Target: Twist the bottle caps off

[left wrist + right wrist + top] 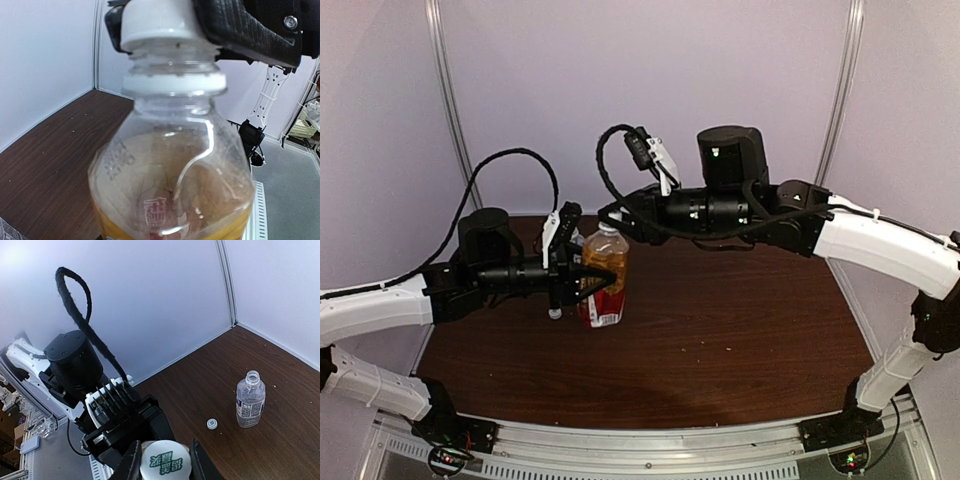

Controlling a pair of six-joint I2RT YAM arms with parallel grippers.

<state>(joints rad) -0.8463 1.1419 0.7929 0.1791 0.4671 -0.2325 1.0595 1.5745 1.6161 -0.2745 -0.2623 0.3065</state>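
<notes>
Okay, amber bottle (611,258) is held upright well above the counter (740,330), a little left of centre and about midway between the near and far edges. On the left wrist feed the amber liquid only reaches the lower body, and the shoulder above it is see-through. Its white cap (157,22) sits on the neck, with the threads showing between the cap and the collar ring.

Over on the right wrist feed I've got the clear bottle (250,401) standing toward the far-left corner. Its mouth is open, and I can't tell whether there's anything inside. A loose cap (212,424) lies flat on the wood just beside it, not touching.

Now the hands. The left gripper (588,283) comes in from the left edge and is clamped around the amber bottle's middle. The right gripper (165,460) reaches in from the right, and its fingers (131,464) are pressed against opposite sides of the white cap, pinching it.
</notes>
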